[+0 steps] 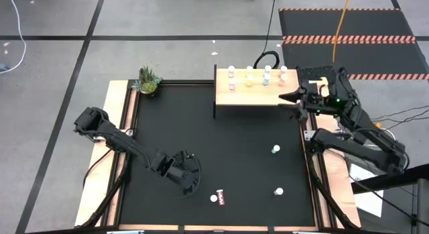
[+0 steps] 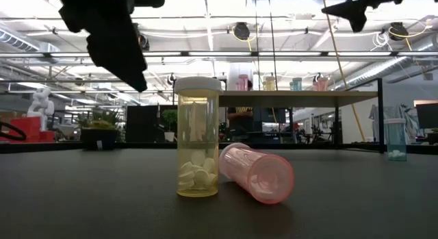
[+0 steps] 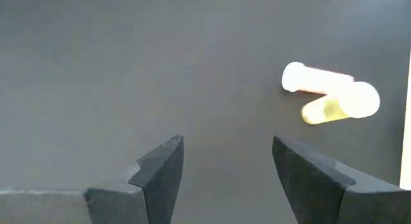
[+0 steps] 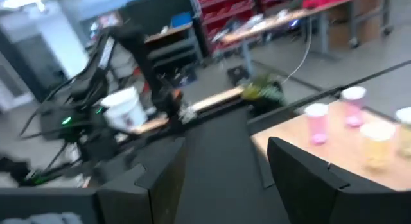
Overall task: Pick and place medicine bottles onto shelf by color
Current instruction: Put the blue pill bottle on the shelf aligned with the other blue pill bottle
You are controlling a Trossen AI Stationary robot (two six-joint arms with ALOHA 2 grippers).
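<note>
Near the table's front edge a yellow medicine bottle [image 2: 198,140] stands upright on its base. A pink one [image 2: 256,172] lies on its side beside it; both show in the high view [image 1: 218,198]. My left gripper [image 1: 188,179] hangs open just left of them and above the table, with nothing between its fingers [image 3: 225,172]. Several bottles [image 1: 258,76] stand in rows on the light-wood shelf [image 1: 248,94] at the far edge. My right gripper [image 1: 289,98] is open and level at the shelf's right end, holding nothing.
A teal bottle [image 1: 275,150] and another white-capped bottle [image 1: 279,192] stand on the black table toward its right side. A small potted plant [image 1: 148,80] sits at the far left corner. Wooden borders [image 1: 124,127] frame the tabletop.
</note>
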